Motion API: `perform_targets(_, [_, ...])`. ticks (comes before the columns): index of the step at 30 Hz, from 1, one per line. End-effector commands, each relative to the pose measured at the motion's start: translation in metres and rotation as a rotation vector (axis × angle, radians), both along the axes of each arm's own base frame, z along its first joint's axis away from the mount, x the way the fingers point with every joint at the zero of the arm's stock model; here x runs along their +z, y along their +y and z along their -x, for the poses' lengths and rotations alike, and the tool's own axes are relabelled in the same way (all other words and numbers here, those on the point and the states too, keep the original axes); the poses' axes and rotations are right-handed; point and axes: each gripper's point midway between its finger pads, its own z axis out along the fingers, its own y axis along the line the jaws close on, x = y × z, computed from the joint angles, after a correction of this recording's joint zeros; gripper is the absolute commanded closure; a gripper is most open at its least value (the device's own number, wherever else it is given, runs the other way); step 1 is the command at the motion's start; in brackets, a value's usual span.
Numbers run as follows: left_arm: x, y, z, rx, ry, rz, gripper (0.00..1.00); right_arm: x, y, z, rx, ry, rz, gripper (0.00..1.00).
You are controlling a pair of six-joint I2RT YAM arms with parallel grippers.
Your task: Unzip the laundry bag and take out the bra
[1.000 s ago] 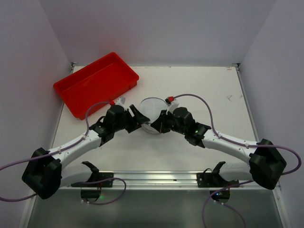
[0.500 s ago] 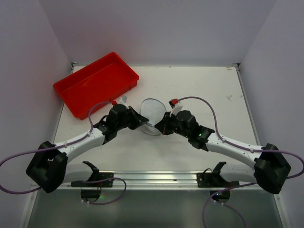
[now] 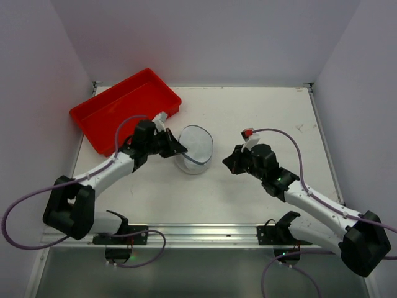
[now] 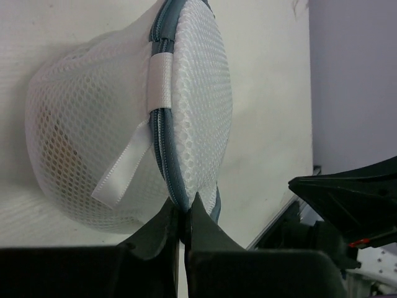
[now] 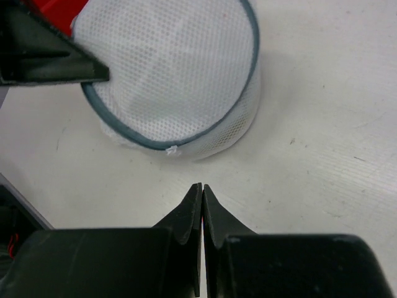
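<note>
The laundry bag (image 3: 196,148), a round white mesh drum with blue-grey zip trim (image 4: 162,133), sits mid-table, tipped so its lid faces the right arm. My left gripper (image 3: 178,149) is shut on the bag's rim, its tips (image 4: 184,212) pinching the zip trim and mesh edge. A white ribbon loop (image 4: 122,175) hangs from the trim. My right gripper (image 3: 227,162) is shut on nothing, its tips (image 5: 202,188) a little short of the bag (image 5: 169,68). The bra is hidden; only a faint tan patch (image 4: 62,141) shows through the mesh.
A red rectangular tray (image 3: 124,107) lies at the back left, just behind the left arm. Both arm bases and a metal rail (image 3: 198,233) line the near edge. Walls close in the table on three sides.
The left gripper shut on the bag's rim and drew it slightly left, tipping the lid up. The right arm pulled back to the right, away from the bag.
</note>
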Motion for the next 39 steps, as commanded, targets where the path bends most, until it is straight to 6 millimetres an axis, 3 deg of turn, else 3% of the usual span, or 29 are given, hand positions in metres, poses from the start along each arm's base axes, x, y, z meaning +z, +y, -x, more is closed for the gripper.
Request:
perform_targets(1, [0.009,-0.013,0.009,-0.313,-0.079,-0.081,0.96,0.011,0.014,0.011,0.131,-0.048,-0.012,1.0])
perform_targets(5, [0.009,-0.015,0.001,-0.377,-0.071,-0.115,0.96,0.022,0.033,0.014,0.19,-0.057,-0.044,1.0])
perform_targets(8, [0.024,-0.021,0.002,-0.348,-0.077,-0.051,0.98,0.019,0.039,0.008,0.154,-0.019,-0.082,1.0])
perform_targets(13, [0.022,-0.024,0.01,-0.287,-0.036,0.044,1.0,0.002,0.051,0.005,0.143,0.045,-0.148,0.68])
perform_targets(17, [0.023,-0.026,0.014,-0.276,-0.026,0.095,1.0,-0.01,0.062,0.007,0.21,0.066,-0.144,0.51])
perform_targets(21, [0.022,-0.027,0.012,-0.263,-0.012,0.096,1.0,-0.011,0.071,0.006,0.27,0.067,-0.162,0.48])
perform_targets(29, [0.041,-0.015,0.003,-0.172,-0.024,0.179,1.0,-0.014,0.071,0.012,0.303,0.076,-0.175,0.42])
perform_targets(39, [0.053,-0.018,0.016,-0.195,-0.03,0.269,1.0,-0.011,0.074,0.011,0.36,0.07,-0.212,0.41])
